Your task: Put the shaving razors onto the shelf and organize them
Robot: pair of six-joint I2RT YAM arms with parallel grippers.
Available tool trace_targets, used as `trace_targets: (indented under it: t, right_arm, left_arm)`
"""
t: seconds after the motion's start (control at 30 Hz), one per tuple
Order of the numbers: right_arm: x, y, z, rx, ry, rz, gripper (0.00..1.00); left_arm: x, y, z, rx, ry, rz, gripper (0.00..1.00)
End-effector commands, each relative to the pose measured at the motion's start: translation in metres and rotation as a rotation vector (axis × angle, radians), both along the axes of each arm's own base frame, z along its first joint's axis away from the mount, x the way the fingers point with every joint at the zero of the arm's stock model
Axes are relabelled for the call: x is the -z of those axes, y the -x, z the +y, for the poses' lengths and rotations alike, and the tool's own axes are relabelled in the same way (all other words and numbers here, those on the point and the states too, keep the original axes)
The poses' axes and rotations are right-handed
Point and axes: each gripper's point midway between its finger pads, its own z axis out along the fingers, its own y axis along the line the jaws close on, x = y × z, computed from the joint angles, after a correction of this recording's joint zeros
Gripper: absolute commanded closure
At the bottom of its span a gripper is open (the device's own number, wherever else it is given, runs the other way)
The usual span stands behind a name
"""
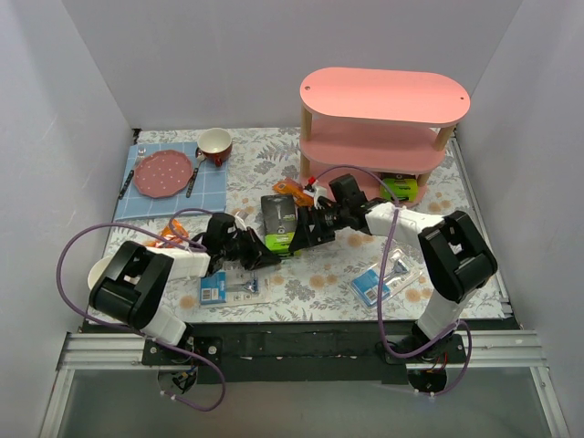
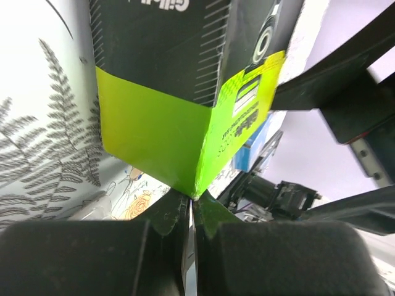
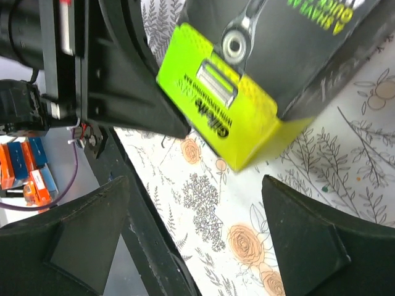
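Observation:
A dark grey razor box (image 1: 278, 224) with a lime-green end lies on the floral cloth between my two grippers. My left gripper (image 1: 265, 253) is shut, and the box's green corner (image 2: 185, 142) touches its tips (image 2: 192, 200) without sitting between them. My right gripper (image 1: 306, 228) stands open just right of the box, whose green end (image 3: 237, 120) lies ahead of the spread fingers (image 3: 196, 185). A second grey-and-green box (image 1: 400, 189) sits on the lowest board of the pink shelf (image 1: 383, 96). Two clear blister packs (image 1: 226, 288) (image 1: 383, 281) lie on the cloth near the front.
A pink plate (image 1: 162, 172) with cutlery rests on a blue mat (image 1: 208, 187) at the back left, and a red-and-white cup (image 1: 215, 144) stands beside it. An orange item (image 1: 286, 189) lies behind the box. White walls close in three sides.

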Motion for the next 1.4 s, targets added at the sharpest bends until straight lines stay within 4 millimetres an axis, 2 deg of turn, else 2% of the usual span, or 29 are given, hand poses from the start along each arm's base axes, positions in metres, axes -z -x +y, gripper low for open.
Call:
trace_targets:
  t: [0.0,0.13,0.2,0.4,0.57,0.73,0.77,0.8,0.83,0.9,0.97,1.0,1.03,1.07,1.17,1.2,1.23,1.3,1.37]
  right_arm:
    - [-0.005,0.003,-0.012,0.025,0.002,0.001,0.05]
    - [-0.004,0.000,-0.015,0.049,-0.055,0.094,0.02]
    - [-0.005,-0.004,-0.011,0.080,-0.073,0.146,0.02]
    - [-0.014,-0.022,0.011,0.098,-0.148,0.272,0.01]
    - [-0.015,-0.036,0.028,0.096,-0.169,0.313,0.02]
    - [-0.019,-0.022,0.031,0.068,-0.192,0.352,0.03]
    - [-0.022,-0.021,0.031,0.065,-0.204,0.341,0.05]
    - [-0.018,-0.015,0.028,0.062,-0.197,0.342,0.13]
    - [-0.020,-0.014,0.027,0.057,-0.197,0.320,0.17]
    - [-0.013,-0.007,0.021,0.062,-0.178,0.331,0.14]
    - [-0.008,-0.006,0.016,0.081,-0.151,0.330,0.02]
    - [-0.002,-0.006,0.014,0.094,-0.128,0.326,0.02]
    - [0.000,-0.005,0.014,0.093,-0.128,0.324,0.02]
    - [0.001,-0.006,0.013,0.096,-0.127,0.323,0.02]
    - [0.005,-0.011,0.014,0.105,-0.107,0.306,0.02]
    - [0.008,-0.016,0.013,0.128,-0.086,0.293,0.02]
    - [0.009,-0.018,0.012,0.128,-0.076,0.282,0.02]
    - [0.008,-0.020,0.012,0.137,-0.065,0.267,0.02]
    - [0.008,-0.020,0.010,0.139,-0.063,0.265,0.02]
  left_arm:
    - [-0.044,-0.022,-0.005,0.041,0.111,-0.136,1.00]
    - [-0.075,-0.011,-0.014,0.149,0.198,-0.201,1.00]
    - [-0.078,-0.007,-0.014,0.174,0.198,-0.206,1.00]
    - [-0.072,0.019,-0.013,0.281,0.185,-0.239,1.00]
    - [-0.067,0.026,-0.012,0.312,0.172,-0.256,1.00]
    - [-0.065,0.024,-0.016,0.326,0.175,-0.262,1.00]
    - [-0.066,0.023,-0.017,0.330,0.177,-0.268,1.00]
    - [-0.063,0.024,-0.018,0.331,0.175,-0.261,1.00]
    - [-0.063,0.025,-0.019,0.335,0.174,-0.262,1.00]
    - [-0.062,0.026,-0.019,0.338,0.171,-0.265,1.00]
    - [-0.064,0.024,-0.018,0.338,0.150,-0.271,1.00]
    - [-0.065,0.023,-0.016,0.336,0.135,-0.274,0.97]
    - [-0.071,0.021,-0.014,0.351,0.111,-0.330,0.84]
    - [-0.073,0.019,-0.011,0.345,0.085,-0.329,0.79]
    - [-0.078,-0.010,0.016,0.231,-0.029,-0.372,0.61]
    - [-0.076,-0.027,0.036,0.150,-0.063,-0.364,0.60]
    - [-0.074,-0.037,0.047,0.097,-0.089,-0.354,0.59]
    - [-0.066,-0.044,0.065,0.022,-0.085,-0.283,0.53]
    - [-0.063,-0.040,0.062,0.002,-0.046,-0.220,0.45]
